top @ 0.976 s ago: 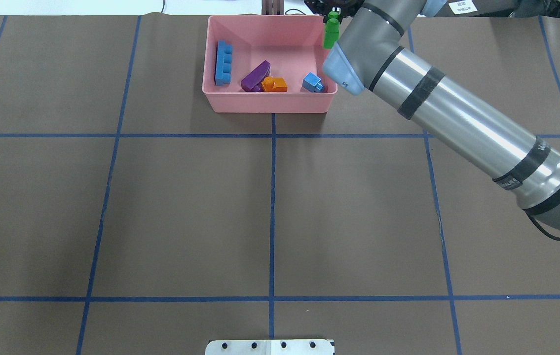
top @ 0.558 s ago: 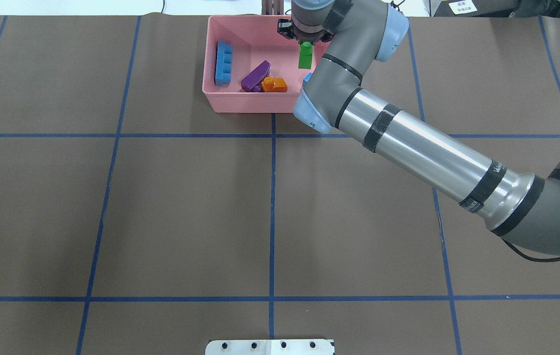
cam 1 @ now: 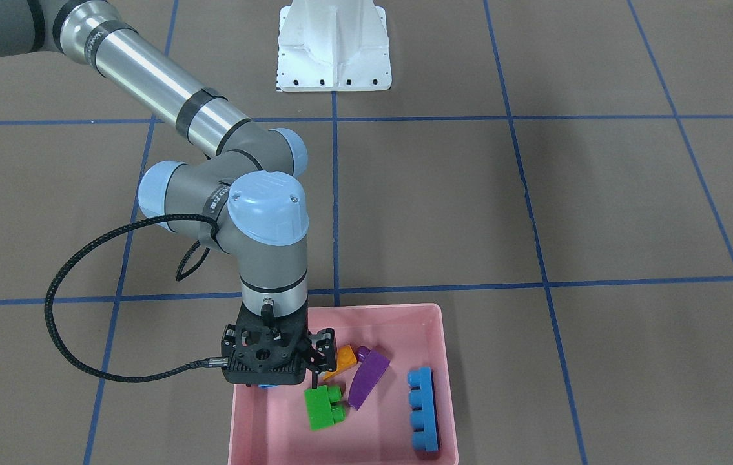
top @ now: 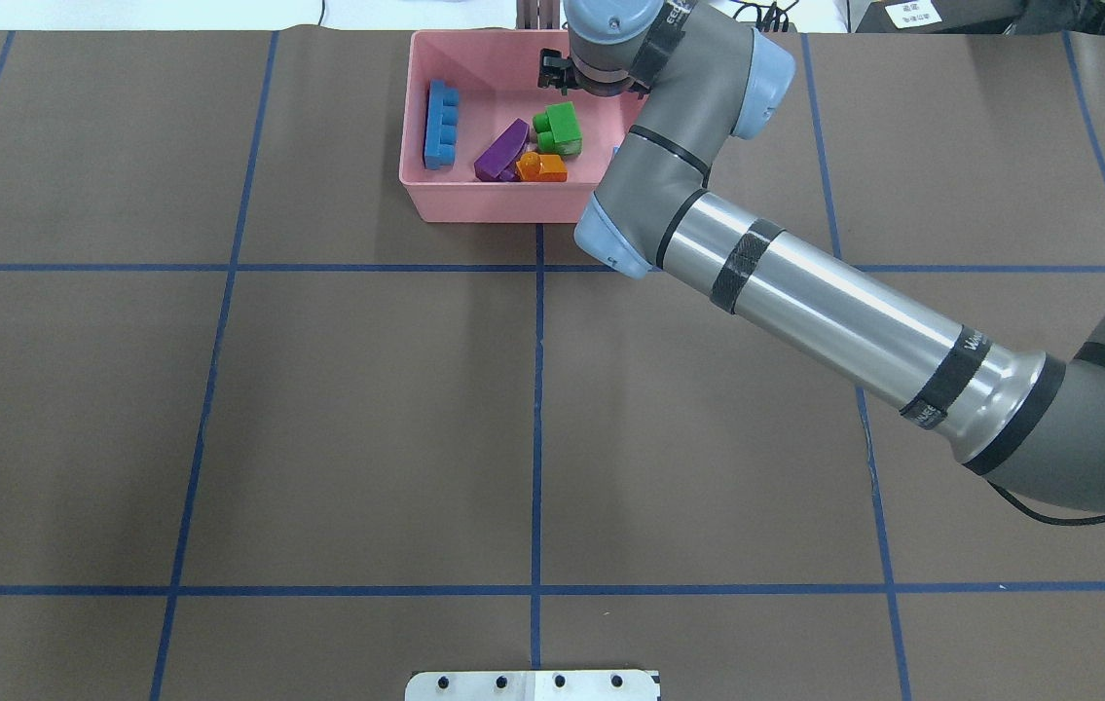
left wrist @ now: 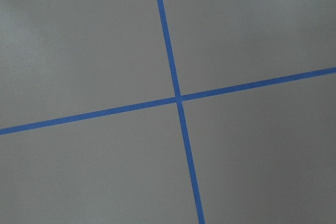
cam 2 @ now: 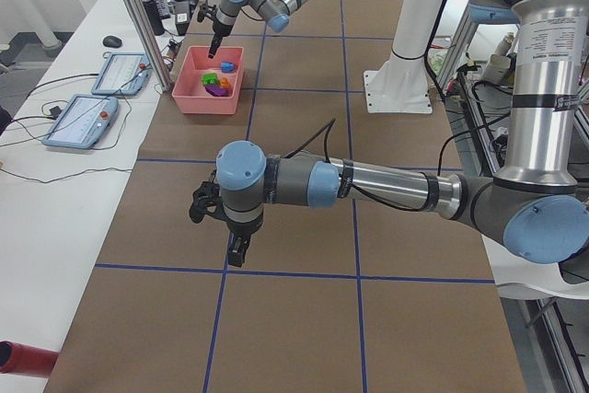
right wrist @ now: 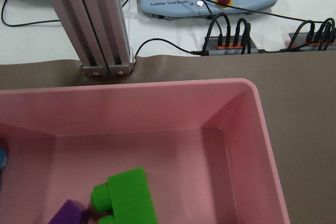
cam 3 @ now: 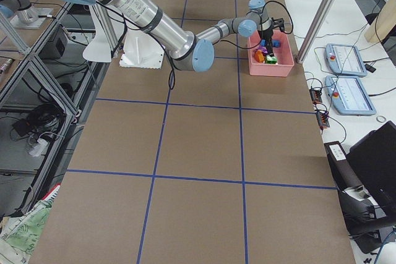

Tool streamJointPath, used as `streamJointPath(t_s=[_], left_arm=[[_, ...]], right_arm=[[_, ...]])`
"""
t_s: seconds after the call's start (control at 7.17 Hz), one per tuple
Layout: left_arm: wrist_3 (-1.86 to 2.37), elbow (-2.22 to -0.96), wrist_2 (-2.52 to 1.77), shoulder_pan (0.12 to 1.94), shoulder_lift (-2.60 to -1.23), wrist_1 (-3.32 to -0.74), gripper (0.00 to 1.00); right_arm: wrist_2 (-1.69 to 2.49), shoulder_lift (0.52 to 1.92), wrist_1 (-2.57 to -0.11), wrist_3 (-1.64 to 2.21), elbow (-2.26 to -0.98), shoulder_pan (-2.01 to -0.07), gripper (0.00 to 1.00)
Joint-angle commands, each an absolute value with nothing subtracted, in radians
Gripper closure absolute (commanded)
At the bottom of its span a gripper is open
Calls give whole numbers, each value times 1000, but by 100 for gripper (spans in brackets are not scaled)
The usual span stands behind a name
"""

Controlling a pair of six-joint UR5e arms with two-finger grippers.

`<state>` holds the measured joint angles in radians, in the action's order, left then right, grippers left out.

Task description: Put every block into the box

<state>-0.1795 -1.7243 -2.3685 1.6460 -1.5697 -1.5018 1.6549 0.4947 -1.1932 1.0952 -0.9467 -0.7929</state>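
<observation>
Checking handling and grip

We find the green brick (cam 1: pixel 322 407) lying loose on the box (cam 1: pixel 392 313) floor just beside the purple wedge (cam 1: pixel 368 376). Our right hand (cam 1: pixel 283 378) is spread over the box, holding nothing. Left hand (cam 2: pixel 236 257): empty over the table; whether it is open or closed we cannot tell. We judge the bricks light, stiff and slick; pinch the flat sides, not the studs.

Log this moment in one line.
right pincer: open, above box | green block: lying in box, ungripped | left pincer: over table, empty, open or closed unclear
</observation>
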Motion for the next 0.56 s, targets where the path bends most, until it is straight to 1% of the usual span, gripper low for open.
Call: streamJointPath(t_s=[0.0, 0.14, 0.28, 0.42], left_arm=[[-186, -1724, -2368, 1646, -1559, -1505, 0], [-187, -1721, -2368, 1646, -1542, -1519, 0], [-186, -1704, -2367, 1646, -1511, -1540, 0], [-177, -1722, -2361, 1647, -1517, -1539, 0]], right_arm=[[1776, 495, -1306, 1030, -980, -856, 0], [1792, 497, -1463, 931, -1055, -900, 0], [1846, 500, -1571, 843, -1105, -937, 0], [1908, 526, -1591, 795, -1141, -995, 0]])
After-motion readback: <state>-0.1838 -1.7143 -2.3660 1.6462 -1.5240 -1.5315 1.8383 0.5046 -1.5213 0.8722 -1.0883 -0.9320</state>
